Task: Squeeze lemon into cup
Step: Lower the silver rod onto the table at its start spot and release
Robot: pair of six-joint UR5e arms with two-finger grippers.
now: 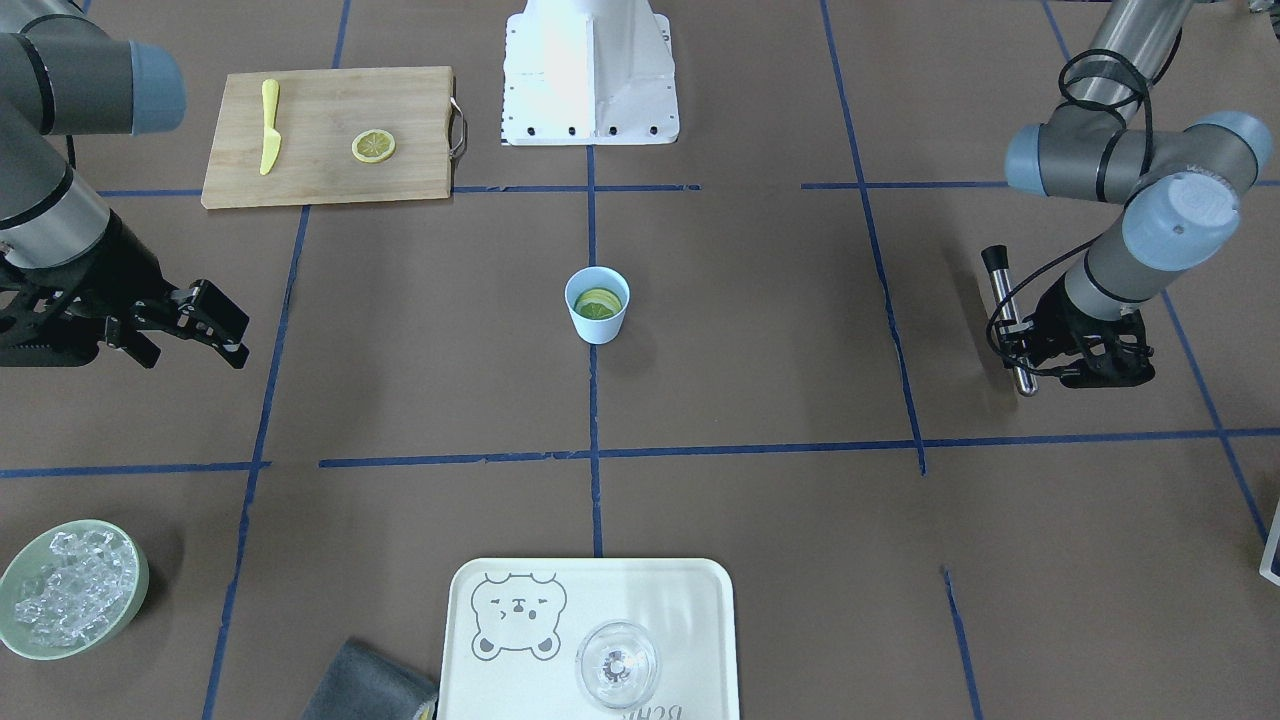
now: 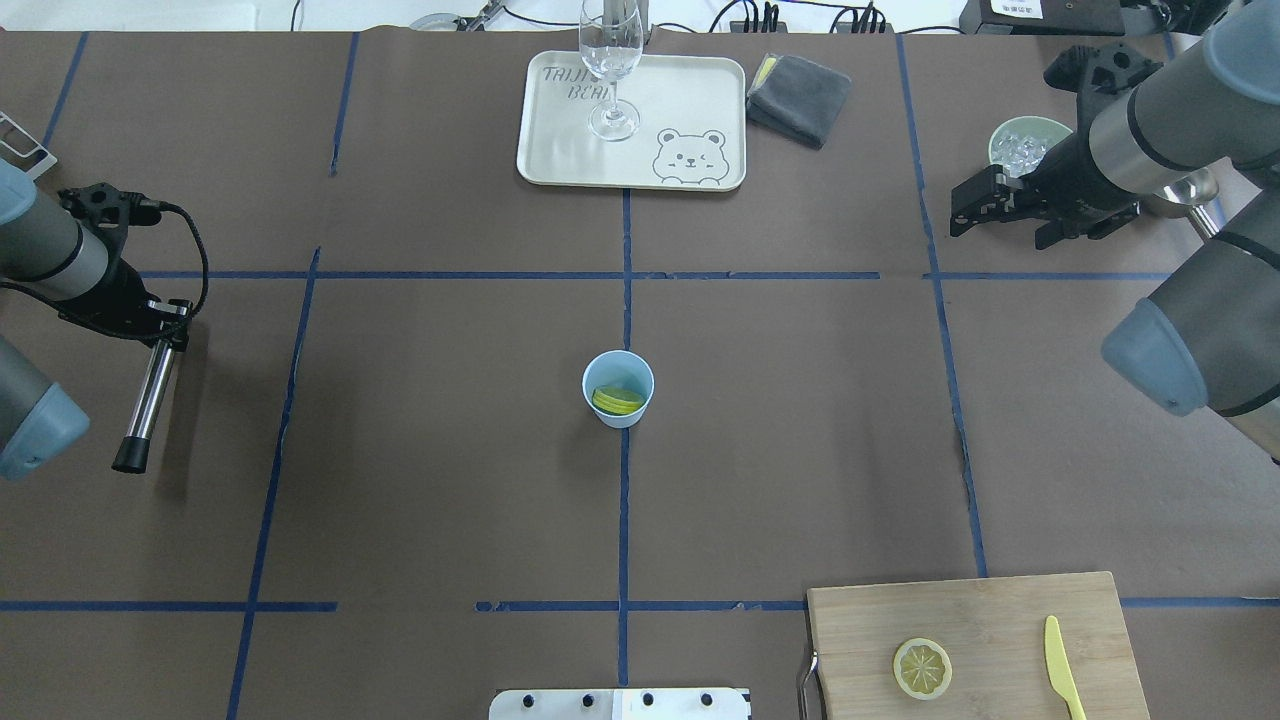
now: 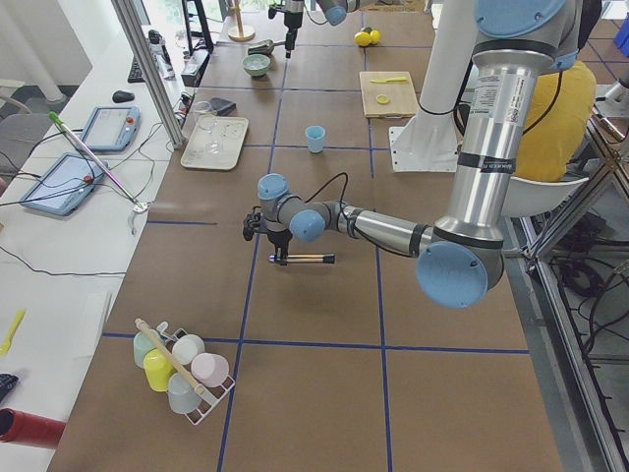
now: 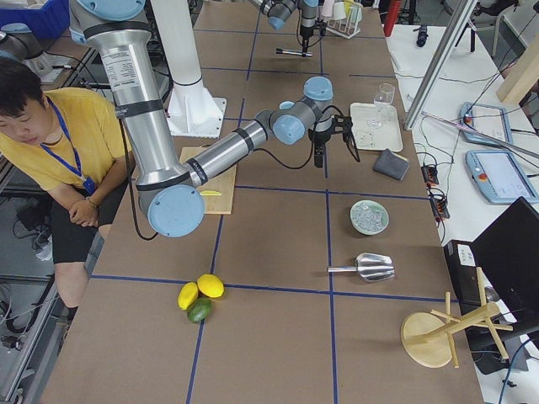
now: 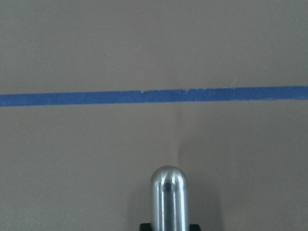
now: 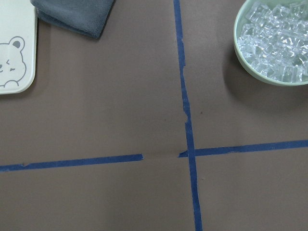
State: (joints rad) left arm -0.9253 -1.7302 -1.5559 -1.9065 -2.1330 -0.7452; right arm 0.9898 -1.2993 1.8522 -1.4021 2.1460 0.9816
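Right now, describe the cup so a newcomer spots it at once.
Middle of the brown table, on the central blue tape line. The cup stands alone there: small, light blue, handleless, lemon inside, unlike the stemmed clear glass or the green ice bowl.

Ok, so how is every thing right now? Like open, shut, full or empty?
cup: upright, lemon inside
lemon: in the cup
slice: flat on the board
knife: lying on the board
glass: upright, empty, on the tray
bowl: full of ice
cloth: folded, beside the tray
left tool: shut on a metal rod
right tool: open, empty
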